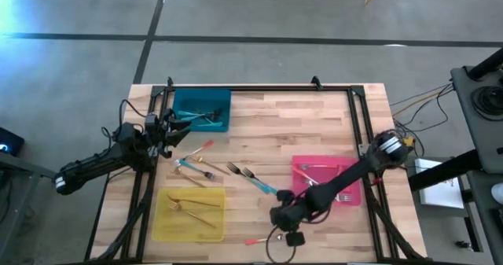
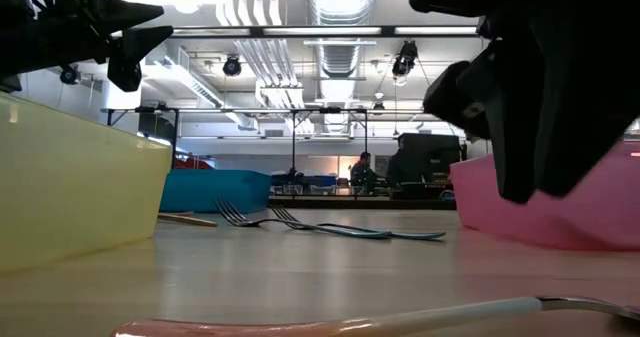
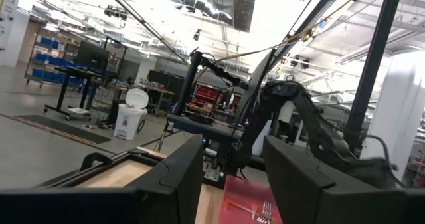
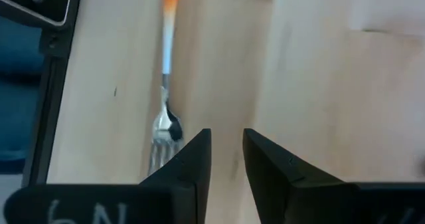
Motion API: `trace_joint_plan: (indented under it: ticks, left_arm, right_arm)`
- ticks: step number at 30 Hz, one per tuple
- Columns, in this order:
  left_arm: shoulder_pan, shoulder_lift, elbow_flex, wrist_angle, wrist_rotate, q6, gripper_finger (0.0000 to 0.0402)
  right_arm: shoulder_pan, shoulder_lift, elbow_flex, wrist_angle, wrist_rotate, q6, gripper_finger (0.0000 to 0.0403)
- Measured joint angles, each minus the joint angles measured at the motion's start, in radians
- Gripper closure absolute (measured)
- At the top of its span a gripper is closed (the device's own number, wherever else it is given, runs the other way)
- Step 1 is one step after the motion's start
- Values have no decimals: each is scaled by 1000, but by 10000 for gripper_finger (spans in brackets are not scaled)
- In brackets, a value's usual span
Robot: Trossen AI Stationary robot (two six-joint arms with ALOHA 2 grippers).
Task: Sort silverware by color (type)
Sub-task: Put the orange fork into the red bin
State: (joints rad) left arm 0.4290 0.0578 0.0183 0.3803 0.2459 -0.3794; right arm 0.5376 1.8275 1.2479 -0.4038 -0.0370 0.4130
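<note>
Right gripper [image 1: 284, 218] hovers at six o'clock beside the pink fork [image 4: 166, 71], jaws slightly apart, empty; centre over its handle before closing. Left gripper [image 1: 163, 131] waits open at nine

- The table [image 1: 314, 131] is pale wood in plank strips, framed by black rails.
- The teal tray [image 1: 202, 108] is blue-green; the pink tray [image 1: 346, 167] is bright pink; the yellow tray [image 1: 189, 215] is pale yellow.
- The coral-handled fork [image 4: 166, 64] has an orange-pink handle and silvery tines.
- Two teal-handled forks [image 1: 253, 178] lie mid-table, with silvery tines.
- The gold forks [image 1: 192, 204] in the yellow tray are brass-coloured.
- Both arms are black; the right gripper [image 4: 226, 159] has dark fingers.
</note>
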Motion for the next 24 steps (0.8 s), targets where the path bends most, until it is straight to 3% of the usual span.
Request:
trace_joint_plan:
  ticks: [9,24]
  left_arm:
    - [0,0,0,1,0,0,260]
    - [0,2,0,0,0,0,260]
  right_arm:
    - [29,169,164,-11,-70,-84,325]
    - [41,172,190,-9,-68,-101,321]
